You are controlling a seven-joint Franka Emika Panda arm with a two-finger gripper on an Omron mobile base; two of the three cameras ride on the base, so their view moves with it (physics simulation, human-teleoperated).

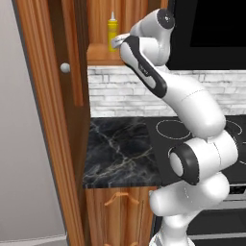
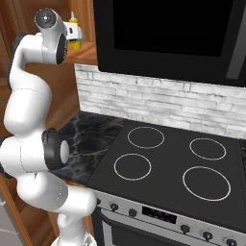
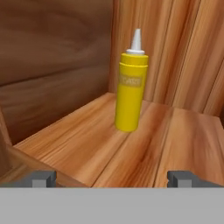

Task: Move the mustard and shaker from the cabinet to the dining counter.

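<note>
The mustard (image 3: 130,87), a yellow squeeze bottle with a white nozzle, stands upright on the wooden shelf of the open cabinet (image 3: 65,131). In the hand view my gripper (image 3: 111,179) is open, its fingertips (image 3: 41,178) wide apart at the shelf's front edge with nothing between them, a short way from the bottle. From the left base view the mustard (image 1: 112,30) stands just behind my gripper (image 1: 116,43). In the right base view the hand partly covers the mustard (image 2: 74,20). The shaker is out of view, and so is the dining counter.
The cabinet door (image 1: 53,96) with its round knob (image 1: 65,67) hangs open to the left. Below lie a short black marble counter (image 1: 120,149) and a stove with ring burners (image 2: 168,158). A black appliance (image 2: 163,33) hangs above the stove against a white brick wall (image 2: 158,101).
</note>
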